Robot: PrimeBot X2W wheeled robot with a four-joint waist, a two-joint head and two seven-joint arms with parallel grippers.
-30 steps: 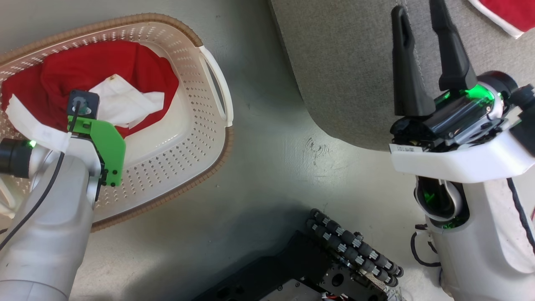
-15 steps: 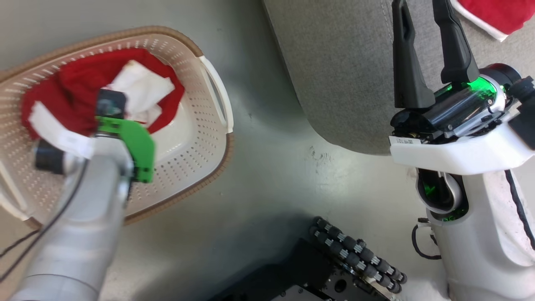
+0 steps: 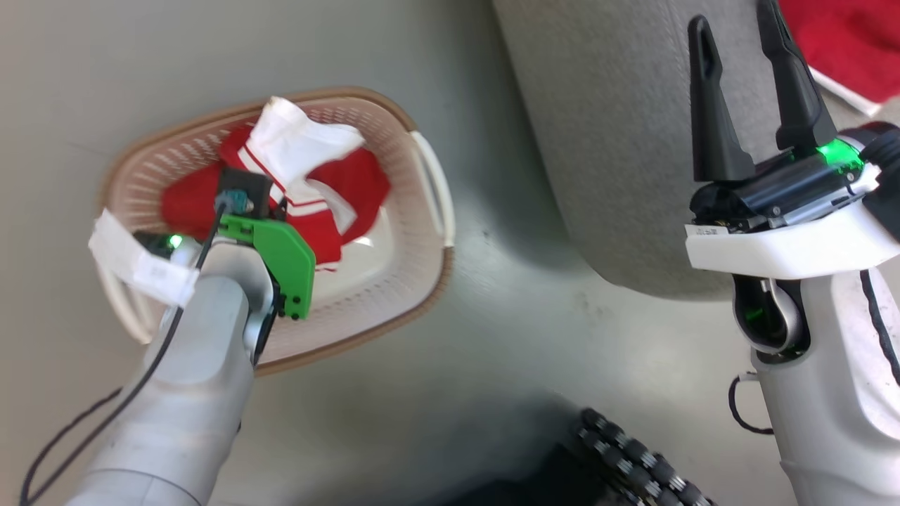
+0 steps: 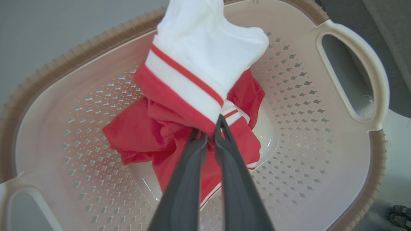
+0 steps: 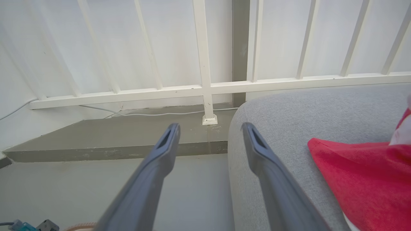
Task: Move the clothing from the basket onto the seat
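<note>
The cream basket (image 3: 420, 299) stands on the grey floor at the left of the head view. Above its bowl (image 4: 321, 134) my left gripper (image 4: 209, 129) is shut on the clothing (image 4: 179, 106), a red garment with white striped trim. The garment hangs bunched from the fingertips, its white part (image 3: 295, 144) raised over the far rim. My left forearm (image 3: 204, 351) hides the fingers in the head view. My right gripper (image 3: 731, 17) stands open with nothing between its fingers (image 5: 211, 126), above the edge of the grey seat (image 3: 598, 140). A second red garment (image 3: 844, 42) lies on the seat (image 5: 289, 109).
My base with its black rollers (image 3: 633, 460) is at the bottom of the head view. Past the seat's end (image 5: 244, 109) stand a white railing (image 5: 205, 86) and a raised grey step (image 5: 128, 134) with a white cable along it.
My left gripper has risen with the clothing, pulling it up into a bunch above the basket's bottom. The head camera has shifted, so the basket looks smaller. The right gripper stays open.
</note>
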